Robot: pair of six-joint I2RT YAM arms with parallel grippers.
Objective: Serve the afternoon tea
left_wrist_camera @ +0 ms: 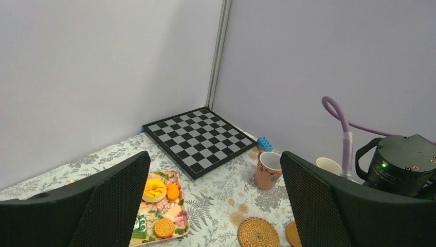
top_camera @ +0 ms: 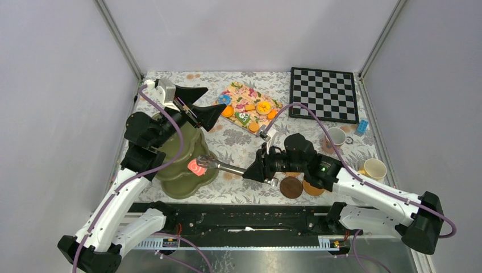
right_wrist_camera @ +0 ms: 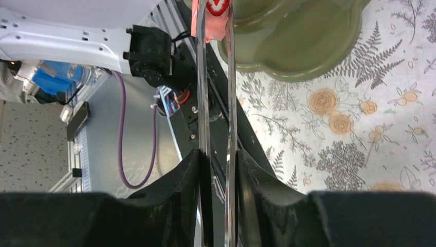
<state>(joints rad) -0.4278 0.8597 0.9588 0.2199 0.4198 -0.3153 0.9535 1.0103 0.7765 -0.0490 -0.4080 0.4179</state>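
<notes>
Tabletop point(top_camera: 239, 139) covered by a pale cloth printed with grey ferns and orange flowers, enclosed on three sides by plain pale walls point(top_camera: 250, 34) that meet at metal corner posts point(top_camera: 120, 41). A black mounting rail point(top_camera: 239, 219) runs along the near edge, carrying both arm bases.

Far right corner: black-and-white chessboard point(top_camera: 324, 94), with a small blue brick point(top_camera: 362, 127) just beside its near right corner. Far centre: floral tray point(top_camera: 241, 92) holding toy pastries, among them a yellow doughnut point(top_camera: 263, 107).

Right side: brownish-pink mug point(top_camera: 336, 136) and yellow mug point(top_camera: 374, 168), both upright and apart from each other. Two round coasters, dark brown coaster point(top_camera: 291, 187) and tan coaster point(top_camera: 313, 188), lie side by side near the front, partly under the right arm.

Left side: olive-green scalloped stand point(top_camera: 185, 185), partly hidden by the left arm. The left gripper point(top_camera: 199, 104) is raised above the stand's far side, its fingers spread wide with nothing between them.

The right gripper point(top_camera: 254, 170) is clamped on the handles of the metal tongs point(top_camera: 227, 168), which reach leftward. The tong tips pinch a pink-and-red pastry point(top_camera: 196, 167) at the stand's right-hand rim. Whether the pastry touches the stand cannot be told.
</notes>
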